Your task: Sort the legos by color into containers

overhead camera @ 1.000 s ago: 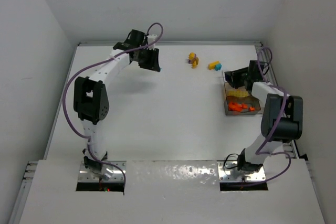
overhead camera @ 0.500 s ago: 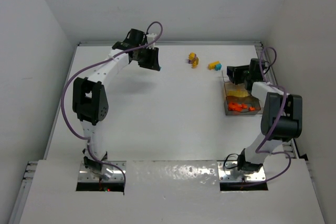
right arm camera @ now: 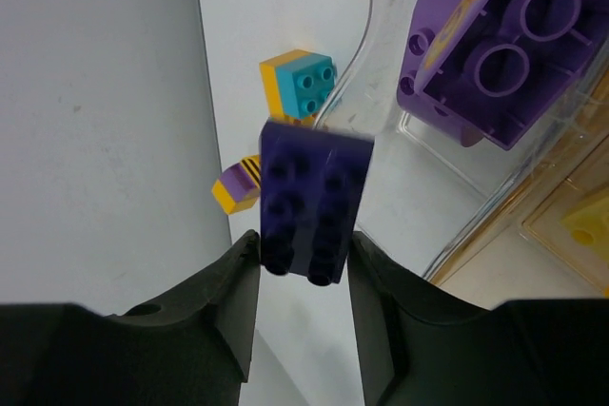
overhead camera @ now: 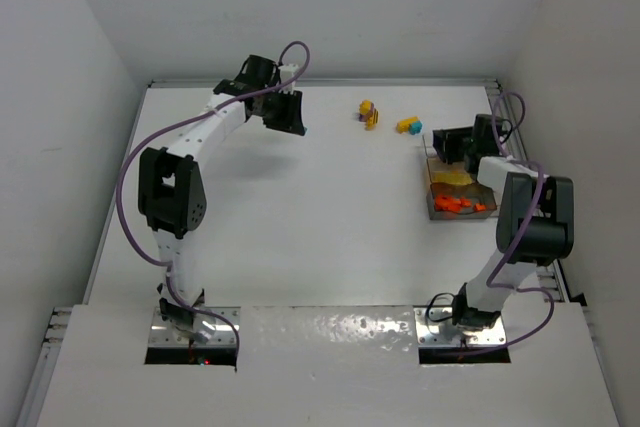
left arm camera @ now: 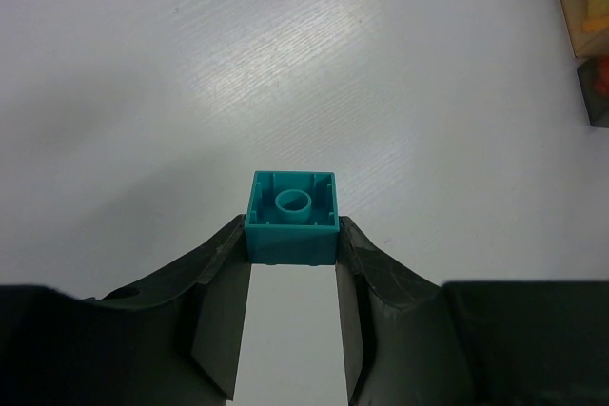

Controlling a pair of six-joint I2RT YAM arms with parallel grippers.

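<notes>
We observe the left gripper [left arm camera: 291, 235] pinching a teal square plastic brick [left arm camera: 291, 206] above the white table [left arm camera: 143, 83], and the right gripper [right arm camera: 303, 252], beside the clear compartmented plastic box's [right arm camera: 381, 92] cut-off wall, flanking a blurred dark-purple brick [right arm camera: 314, 197]; grip undeterminable.

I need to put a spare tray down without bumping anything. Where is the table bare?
Bare: the table's wide middle, between the left arm and the container. Crowded: far right, where two lego clumps sit beside the right gripper and the container.
</notes>
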